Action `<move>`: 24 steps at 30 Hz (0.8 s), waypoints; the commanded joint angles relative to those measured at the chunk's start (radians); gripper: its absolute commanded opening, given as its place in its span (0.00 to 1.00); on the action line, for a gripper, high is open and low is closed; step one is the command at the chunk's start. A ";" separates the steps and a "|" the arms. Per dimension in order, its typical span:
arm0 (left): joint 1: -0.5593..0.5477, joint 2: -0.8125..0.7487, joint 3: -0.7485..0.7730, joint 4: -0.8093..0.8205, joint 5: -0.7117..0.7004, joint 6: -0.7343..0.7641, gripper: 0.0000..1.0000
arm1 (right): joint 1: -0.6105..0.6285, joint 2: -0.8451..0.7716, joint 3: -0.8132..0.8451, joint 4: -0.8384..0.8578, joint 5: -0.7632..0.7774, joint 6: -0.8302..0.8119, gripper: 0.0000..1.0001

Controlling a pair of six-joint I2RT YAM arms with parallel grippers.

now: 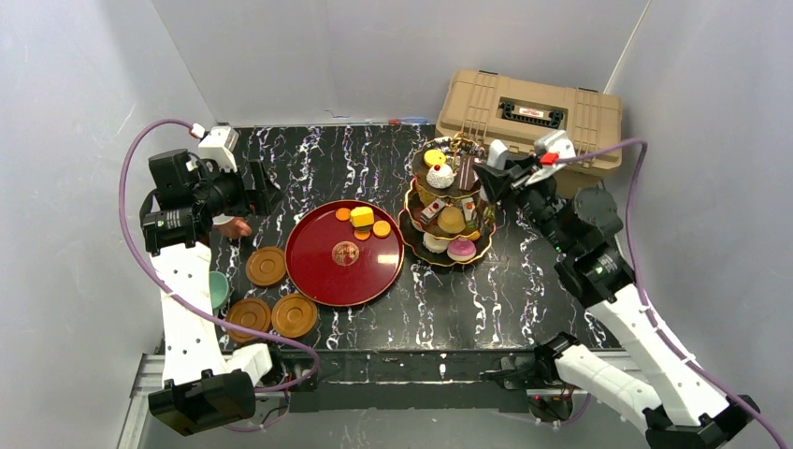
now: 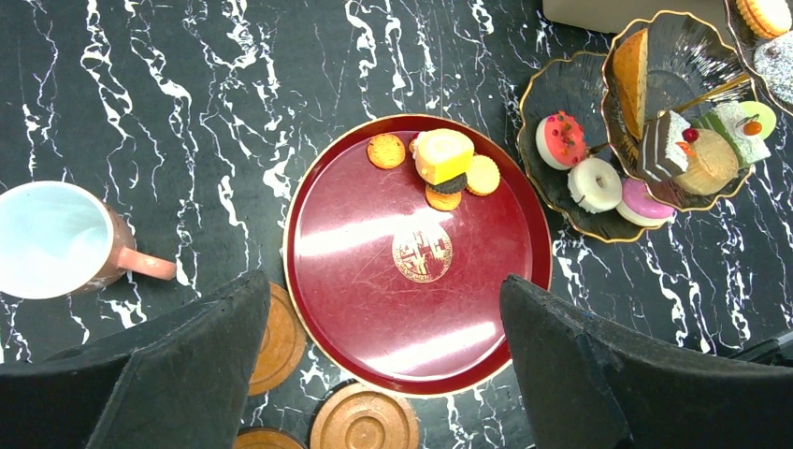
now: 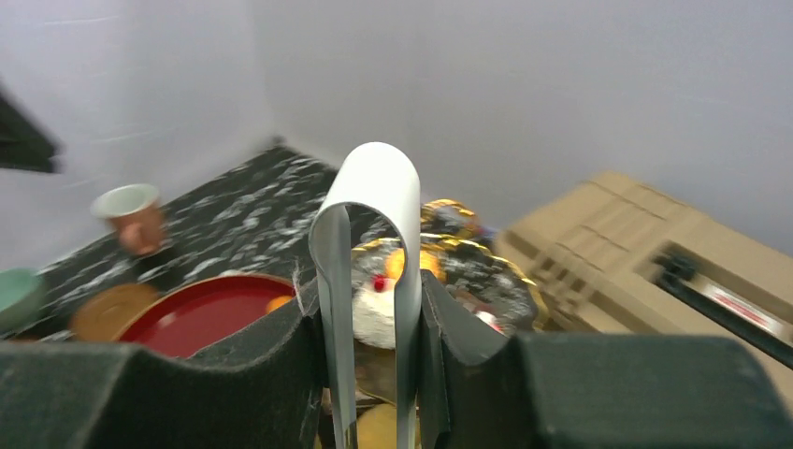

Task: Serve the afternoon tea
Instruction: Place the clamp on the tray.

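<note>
Right now: tongs poised at the tea stand

Right gripper (image 3: 369,365) is squeezed onto the metal tongs (image 3: 369,215), whose bend sticks up between the pads. Beyond them, blurred, sits what looks like a white cake with a red dot (image 3: 376,313) on the three-tier stand (image 2: 572,89), with the tan case (image 1: 528,112) just behind. Over on the other side, left gripper (image 2: 383,374) hangs spread wide beside the red tray (image 2: 374,309), which carries a yellow cake (image 2: 443,154) and biscuits (image 2: 385,150). Pinkish cup (image 2: 56,238) stands left of the tray; teal cup (image 1: 219,288) and three brown saucers (image 1: 266,266) lie nearer the bases.
</note>
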 commanded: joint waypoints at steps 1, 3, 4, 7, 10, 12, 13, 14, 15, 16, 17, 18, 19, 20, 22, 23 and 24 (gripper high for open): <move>0.004 -0.010 0.028 -0.024 0.024 -0.004 0.90 | -0.001 0.109 0.184 -0.181 -0.340 0.095 0.02; 0.004 -0.003 0.029 -0.026 0.017 -0.011 0.90 | 0.002 0.170 0.210 -0.170 -0.407 0.141 0.01; 0.004 0.004 0.029 -0.027 0.010 -0.014 0.91 | 0.011 0.203 0.215 -0.161 -0.425 0.157 0.01; 0.004 0.035 0.036 -0.026 -0.009 -0.026 0.91 | 0.147 0.318 0.258 -0.172 -0.348 0.113 0.01; 0.004 0.078 0.077 -0.039 -0.020 -0.038 0.90 | 0.356 0.490 0.339 -0.217 -0.215 0.039 0.01; 0.004 0.084 0.097 -0.036 -0.026 -0.044 0.91 | 0.397 0.596 0.400 -0.207 -0.216 0.051 0.01; 0.003 0.084 0.103 -0.035 -0.029 -0.044 0.91 | 0.418 0.642 0.422 -0.198 -0.211 0.045 0.01; 0.004 0.089 0.110 -0.036 -0.038 -0.044 0.91 | 0.441 0.690 0.440 -0.189 -0.197 0.031 0.01; 0.004 0.101 0.125 -0.043 -0.051 -0.049 0.91 | 0.461 0.739 0.458 -0.180 -0.189 0.012 0.01; 0.004 0.119 0.160 -0.060 -0.060 -0.054 0.91 | 0.471 0.793 0.479 -0.172 -0.191 0.003 0.01; 0.006 0.144 0.189 -0.081 -0.065 -0.056 0.91 | 0.473 0.854 0.494 -0.161 -0.207 0.003 0.01; 0.008 0.163 0.217 -0.099 -0.070 -0.058 0.91 | 0.473 0.911 0.516 -0.160 -0.219 0.003 0.01; 0.010 0.177 0.233 -0.106 -0.076 -0.061 0.90 | 0.473 0.973 0.544 -0.134 -0.232 0.003 0.01; 0.010 0.182 0.238 -0.107 -0.083 -0.063 0.90 | 0.473 1.032 0.578 -0.133 -0.239 0.002 0.01; 0.010 0.181 0.235 -0.106 -0.091 -0.060 0.90 | 0.473 1.137 0.658 -0.146 -0.257 0.003 0.01; 0.011 0.180 0.233 -0.110 -0.094 -0.052 0.91 | 0.473 1.177 0.701 -0.163 -0.254 0.003 0.01; 0.011 0.179 0.230 -0.113 -0.099 -0.046 0.91 | 0.473 1.219 0.741 -0.191 -0.258 -0.017 0.01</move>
